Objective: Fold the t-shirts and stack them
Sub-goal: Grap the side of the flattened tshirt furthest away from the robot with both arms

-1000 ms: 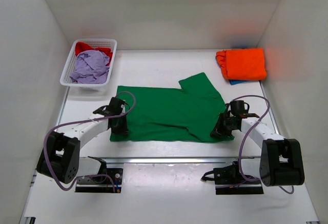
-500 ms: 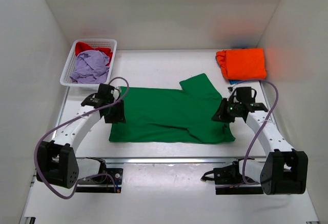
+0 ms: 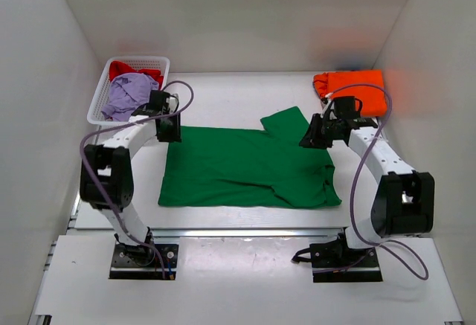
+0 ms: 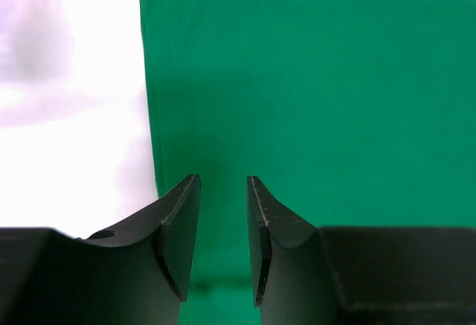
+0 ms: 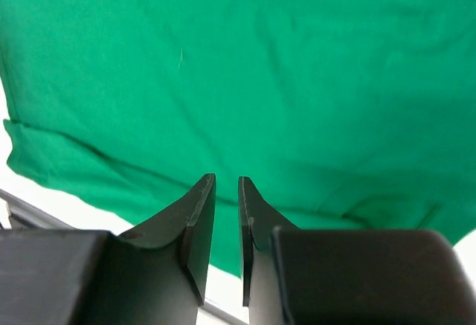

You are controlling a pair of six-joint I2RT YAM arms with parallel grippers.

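Note:
The bright green t-shirt (image 3: 245,167) lies spread flat on the white table, one sleeve pointing to the far wall. My left gripper (image 3: 172,127) hovers over its far left corner, jaws a little apart and empty; the left wrist view (image 4: 223,180) shows green cloth (image 4: 320,94) below it. My right gripper (image 3: 308,138) hovers over the shirt's far right part by the sleeve, jaws narrowly apart and empty, which also shows in the right wrist view (image 5: 227,178) above the cloth (image 5: 260,65). The folded orange t-shirt (image 3: 357,91) lies at the far right. The blue one is hidden.
A white mesh basket (image 3: 95,108) at the far left holds the lavender t-shirt (image 3: 128,96) and the red t-shirt (image 3: 135,68). White walls close in the table on three sides. Bare table (image 4: 74,139) lies left of the green shirt's edge.
Both grippers have moved from the near edge of the green shirt to its far side, the left to the far left corner, the right to the sleeve area. The shirt lies about as before.

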